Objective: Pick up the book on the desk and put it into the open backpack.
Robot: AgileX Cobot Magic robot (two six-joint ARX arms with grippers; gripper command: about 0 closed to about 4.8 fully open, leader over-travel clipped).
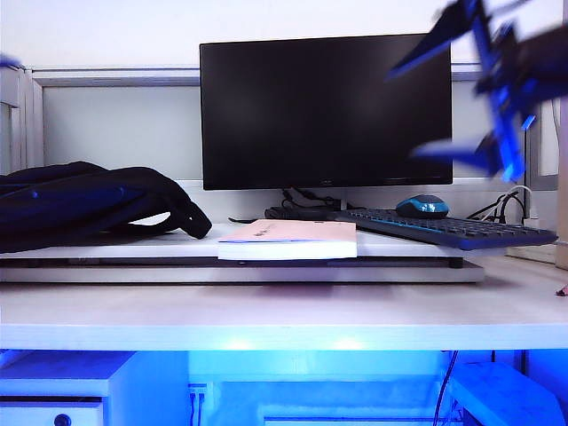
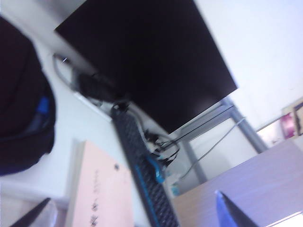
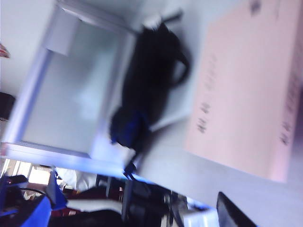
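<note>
Pink-cream book [image 1: 288,239] lies flat on the surface [image 1: 266,311], long edge sideways, below-left of the raised right gripper [image 1: 461,93]; left gripper [image 2: 132,215] nearly unseen. Both jaws wide, empty.

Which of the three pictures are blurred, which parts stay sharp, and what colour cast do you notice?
Exterior view: book and monitor sharp, right gripper smeared by motion, blue cast below the desk. Left wrist view: soft throughout, backpack a dark mass. Right wrist view: most streaked.
</note>
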